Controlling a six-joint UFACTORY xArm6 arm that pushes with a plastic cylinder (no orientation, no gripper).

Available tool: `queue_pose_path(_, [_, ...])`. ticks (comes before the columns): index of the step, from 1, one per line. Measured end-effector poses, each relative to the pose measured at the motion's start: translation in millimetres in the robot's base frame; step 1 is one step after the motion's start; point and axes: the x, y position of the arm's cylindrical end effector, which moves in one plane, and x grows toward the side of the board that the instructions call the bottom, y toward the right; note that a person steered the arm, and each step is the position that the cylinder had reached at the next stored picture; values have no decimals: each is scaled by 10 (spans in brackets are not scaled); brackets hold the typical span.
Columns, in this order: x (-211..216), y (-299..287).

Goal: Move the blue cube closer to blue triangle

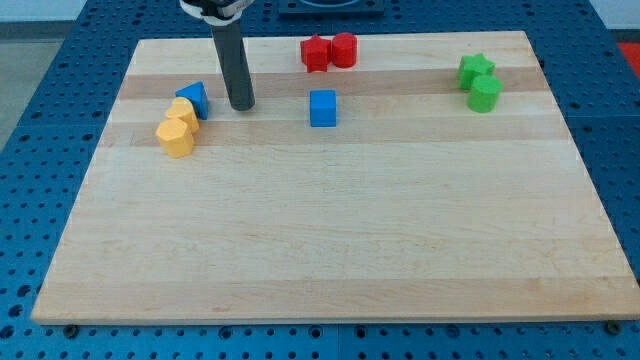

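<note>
Blue cube sits well right of my tip.

Open lane between the two blue blocks, with my tip standing in it.

My tip rests just to the view's right of the blue triangle, between it and the blue cube; the bare wood from tip to cube holds nothing. Two yellow blocks crowd the triangle's lower left, one touching it, closing that side. Two red blocks sit near the view's top above the cube, apart from it. A green star and a green cylinder stand well off at the view's right. The wooden board lies open below.
</note>
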Motion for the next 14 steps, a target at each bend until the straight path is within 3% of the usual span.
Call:
queue_pose_path(2, [719, 180])
queue_pose_path(5, [498, 1379])
queue_pose_path(8, [90, 1331])
queue_pose_path(11, [349, 1193])
queue_pose_path(14, [86, 781])
